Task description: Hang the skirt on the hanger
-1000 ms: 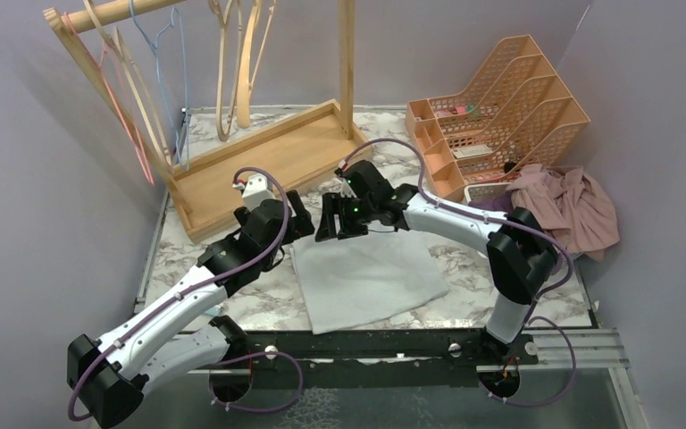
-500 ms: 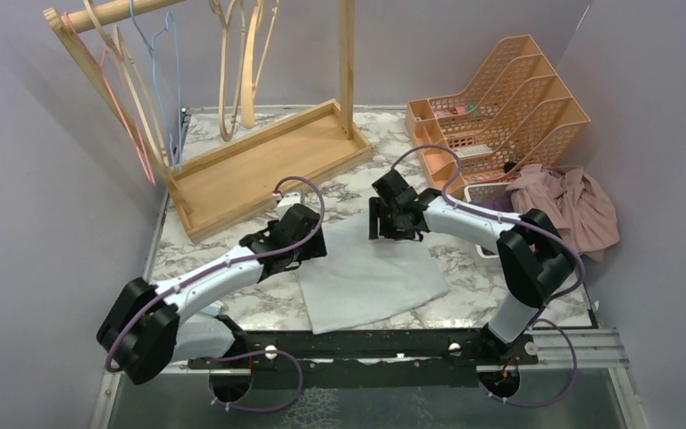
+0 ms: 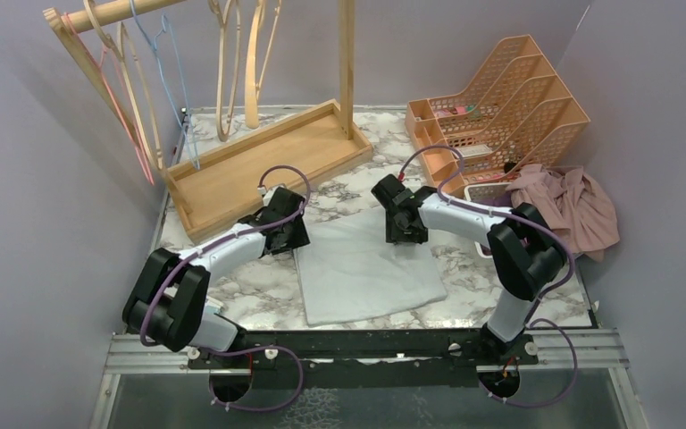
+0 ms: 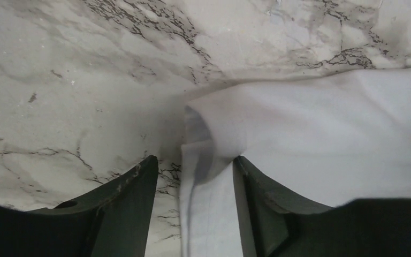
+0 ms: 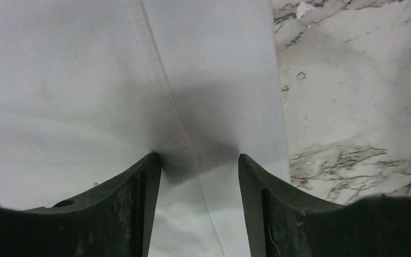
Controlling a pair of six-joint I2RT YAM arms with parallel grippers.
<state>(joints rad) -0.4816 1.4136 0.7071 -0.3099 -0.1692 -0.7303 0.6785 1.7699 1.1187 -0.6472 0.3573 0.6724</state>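
– Two grippers seen from above: where are they?
– The left gripper [image 3: 293, 238] sits at the far left corner of the flat white fabric skirt [image 3: 366, 268], which lies on the marble table [image 3: 232, 299]. The right gripper [image 3: 405, 236] is on the skirt near its right edge. The wooden hangers [image 3: 255, 63] hang on the wooden rack [image 3: 259, 161] beyond.
– And the left wrist view?
– Its fingers [image 4: 134, 203] are apart, straddling a raised fold [image 4: 198, 123] at the corner.
– The right wrist?
– Its fingers are also spread, with the tips down on the cloth and a stitched seam [image 5: 166, 107] between them.

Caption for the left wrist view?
Open left gripper straddles a folded corner of the white skirt on the marble table.
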